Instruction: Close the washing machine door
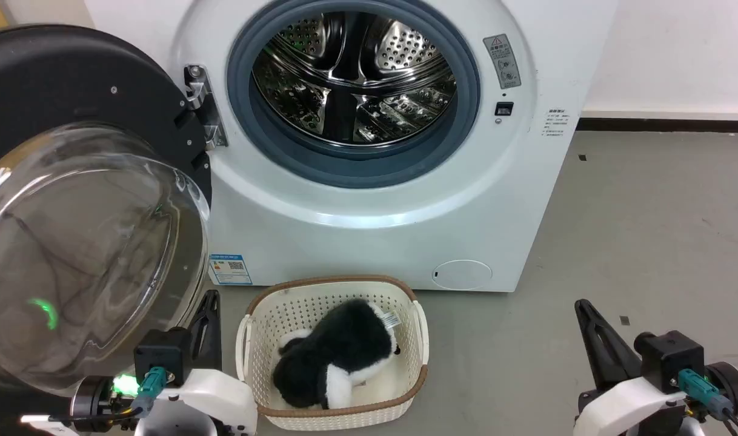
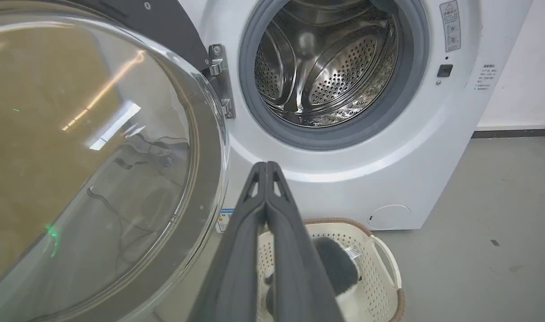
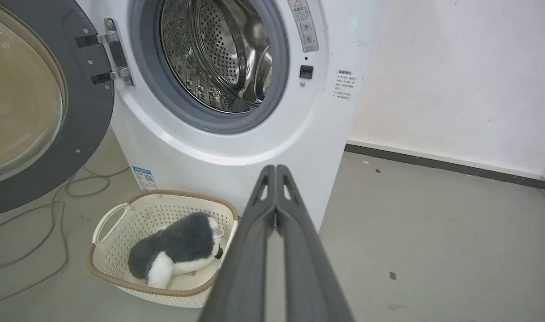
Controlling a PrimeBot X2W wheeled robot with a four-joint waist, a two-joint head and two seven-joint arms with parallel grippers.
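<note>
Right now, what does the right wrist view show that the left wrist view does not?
Right wrist view: the right gripper, fingers together. Left wrist view: the left gripper, fingers together, and a round flap low on the washing machine. Both: the washing machine door open, the steel drum, the basket with a plush toy.

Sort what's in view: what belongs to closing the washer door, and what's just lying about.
For the job: door, swung open at the left; washing machine; left gripper, shut, near the door.
Lying about: basket on the floor; plush toy in it.
</note>
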